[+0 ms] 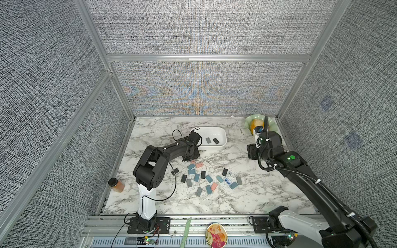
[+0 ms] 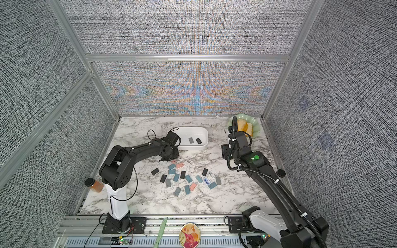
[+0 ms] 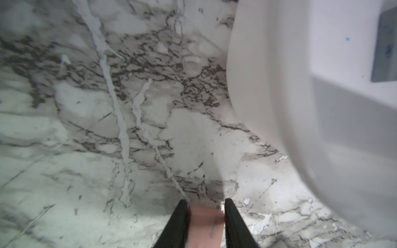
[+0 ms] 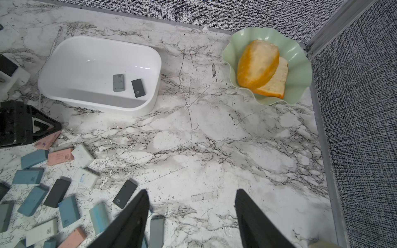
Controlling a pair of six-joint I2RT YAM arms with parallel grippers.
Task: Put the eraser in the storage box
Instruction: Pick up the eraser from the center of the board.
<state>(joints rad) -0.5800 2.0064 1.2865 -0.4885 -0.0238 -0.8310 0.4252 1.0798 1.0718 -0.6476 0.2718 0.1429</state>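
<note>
In both top views my left gripper (image 1: 190,160) is down at the far edge of the scattered erasers (image 1: 208,178), just short of the storage box (image 1: 225,137). The box sits toward the back of the marble table (image 1: 154,199), with a grey eraser (image 1: 208,140) and a black eraser (image 1: 216,140) lying flat inside. From up there the wrist hides the fingers, and only a sliver of pink shows. The left wrist view fills that in: both fingers (image 3: 178,223) stand along the long sides of a pink eraser (image 3: 206,223), not yet closed on it. Its long axis runs straight out along the fingers toward bare marble, with the box's rounded corner close on one side. I cannot tell whether it has left the table. The right wrist view shows the same eraser low beside the pile, near the box's front wall. Open marble stretches from the box to the green dish (image 4: 299,70) of bread (image 4: 257,64) in the back corner. My right gripper (image 4: 192,193) hangs with its fingers spread, nothing between them.
</note>
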